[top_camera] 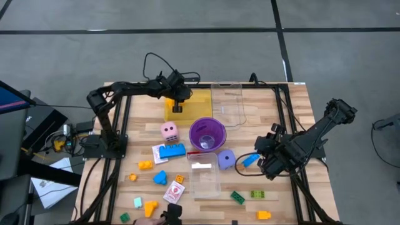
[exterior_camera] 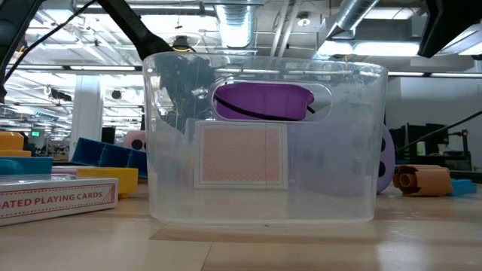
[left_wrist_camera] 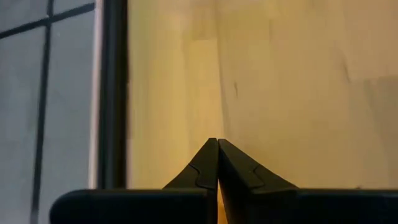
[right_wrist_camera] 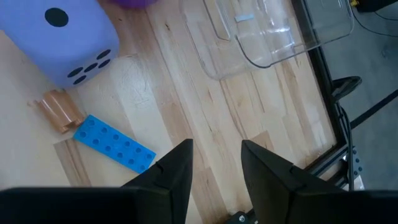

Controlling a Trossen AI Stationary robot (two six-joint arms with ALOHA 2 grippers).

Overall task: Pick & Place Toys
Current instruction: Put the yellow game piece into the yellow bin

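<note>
The right hand [top_camera: 258,160] hangs part open and empty at four o'clock, just beside the blue brick [right_wrist_camera: 114,144] – likely its next pick. The left hand [top_camera: 177,107], closed and empty, moves over the yellow tray [top_camera: 199,100] at eleven o'clock on the desk [top_camera: 300,112].

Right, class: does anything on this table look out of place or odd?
Toys lie scattered loose across the table. The blue brick and purple die sit outside the clear tray. Nothing looks spilled or broken.

I see the purple cup [top_camera: 207,134] mid-table; yellow tray [top_camera: 192,100] just behind it, one clear tray [top_camera: 229,100] beside that, another clear tray [top_camera: 204,177] in front.
</note>
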